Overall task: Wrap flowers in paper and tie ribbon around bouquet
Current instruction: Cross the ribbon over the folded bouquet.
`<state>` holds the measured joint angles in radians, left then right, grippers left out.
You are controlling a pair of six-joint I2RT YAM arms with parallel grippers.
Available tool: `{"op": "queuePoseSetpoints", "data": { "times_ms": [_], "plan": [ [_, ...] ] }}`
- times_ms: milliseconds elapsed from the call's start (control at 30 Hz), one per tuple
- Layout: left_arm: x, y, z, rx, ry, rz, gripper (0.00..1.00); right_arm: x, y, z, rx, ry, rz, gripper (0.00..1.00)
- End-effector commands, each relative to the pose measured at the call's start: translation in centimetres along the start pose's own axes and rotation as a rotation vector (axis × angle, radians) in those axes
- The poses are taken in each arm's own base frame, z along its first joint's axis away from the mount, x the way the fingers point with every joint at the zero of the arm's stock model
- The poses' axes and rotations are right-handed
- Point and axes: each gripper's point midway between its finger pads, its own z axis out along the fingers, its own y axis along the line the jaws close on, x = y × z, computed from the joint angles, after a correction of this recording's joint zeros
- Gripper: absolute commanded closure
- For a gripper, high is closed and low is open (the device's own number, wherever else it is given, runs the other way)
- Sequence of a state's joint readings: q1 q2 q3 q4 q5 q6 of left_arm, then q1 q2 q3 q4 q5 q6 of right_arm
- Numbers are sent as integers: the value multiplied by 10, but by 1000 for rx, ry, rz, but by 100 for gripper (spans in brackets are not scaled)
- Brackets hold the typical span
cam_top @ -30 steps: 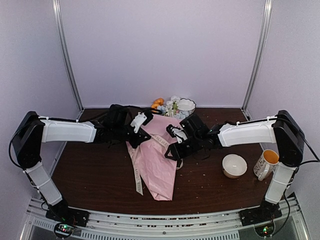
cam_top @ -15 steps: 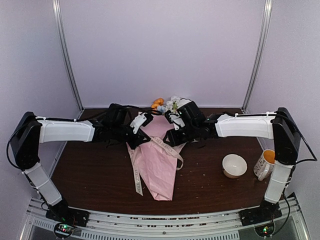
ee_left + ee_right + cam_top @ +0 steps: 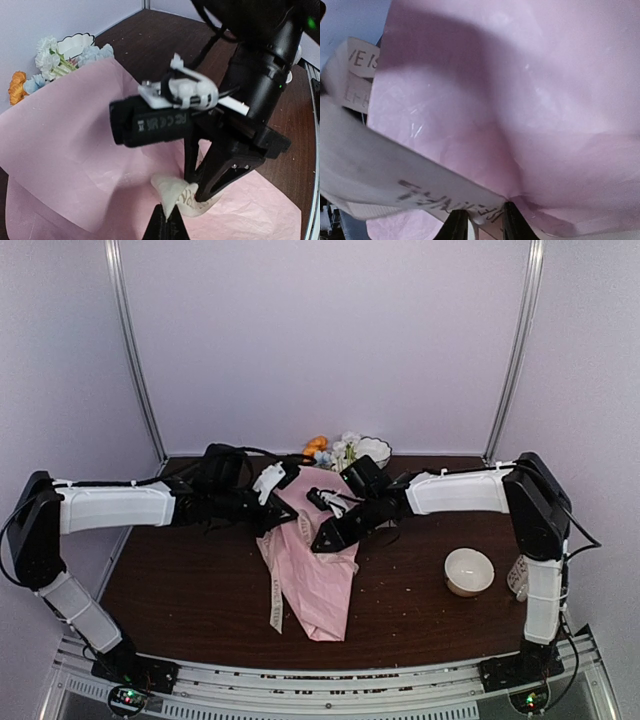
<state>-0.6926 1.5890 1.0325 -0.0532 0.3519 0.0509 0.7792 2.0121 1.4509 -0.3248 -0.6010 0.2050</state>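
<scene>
Watching my right gripper [image 3: 322, 538] swinging left over the pink paper [image 3: 318, 585], fingers narrowing around the ribbon [image 3: 181, 199]; I cannot tell if they're gripping. My left gripper [image 3: 166, 222] is pinching that ribbon, so tying is starting.

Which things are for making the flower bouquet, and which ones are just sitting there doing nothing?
For the job:
- flowers
- pink paper
- ribbon

Just lying about:
- white bowl on the right
- scalloped bowl at the back, beside the flowers
- mug at the far right, mostly hidden
</scene>
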Motion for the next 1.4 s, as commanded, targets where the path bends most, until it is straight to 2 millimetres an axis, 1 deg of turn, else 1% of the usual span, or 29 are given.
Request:
{"op": "queuePoseSetpoints", "data": {
  "times_ms": [0, 100, 167, 267, 367, 433, 467, 533, 633, 733, 833, 900, 967, 1033, 1100, 1233, 1300, 1367],
  "plan": [
    [-19, -5, -17, 8, -87, 30, 100, 9, 32, 4, -164, 34, 11, 77],
    [-22, -7, -23, 8, -99, 35, 100, 2, 46, -2, -253, 0, 26, 78],
    [-24, -10, -25, 16, -107, 39, 100, 1, 64, -5, -359, -5, 27, 78],
    [-24, -7, -26, -4, -113, 33, 100, 5, 86, -11, -473, 9, 12, 78],
    [-22, 6, -23, -71, -105, 6, 100, 6, 105, -25, -571, 1, -20, 77],
    [-16, 17, -19, -129, -76, -18, 100, 9, 113, -35, -610, 11, -40, 77],
    [-13, 23, -16, -154, -57, -27, 100, 11, 116, -39, -620, 17, -50, 77],
    [-8, 30, -13, -182, -28, -42, 100, 15, 118, -45, -616, 22, -62, 74],
    [-7, 29, -9, -173, -26, -55, 100, 17, 117, -46, -606, 30, -56, 70],
    [-8, 30, -7, -171, -28, -61, 100, 18, 115, -44, -597, 34, -48, 68],
    [-4, 32, -5, -178, -10, -66, 100, 15, 113, -45, -591, 20, -44, 73],
    [2, 33, -3, -186, 12, -71, 100, 10, 102, -44, -547, 1, -21, 75],
    [4, 33, -2, -185, 21, -75, 100, 6, 85, -40, -470, -13, 15, 75],
    [4, 32, -2, -177, 18, -75, 100, 3, 75, -40, -409, -34, 20, 75],
    [2, 29, -3, -161, 5, -73, 100, 0, 69, -41, -360, -60, 19, 75],
    [-5, 22, -6, -128, -35, -62, 100, -8, 41, -39, -183, -90, 42, 82],
    [-7, 20, -9, -122, -47, -57, 100, -8, 34, -33, -158, -79, 63, 87],
    [-7, 19, -11, -121, -50, -52, 100, -6, 33, -28, -169, -67, 80, 88]
  ]
}}
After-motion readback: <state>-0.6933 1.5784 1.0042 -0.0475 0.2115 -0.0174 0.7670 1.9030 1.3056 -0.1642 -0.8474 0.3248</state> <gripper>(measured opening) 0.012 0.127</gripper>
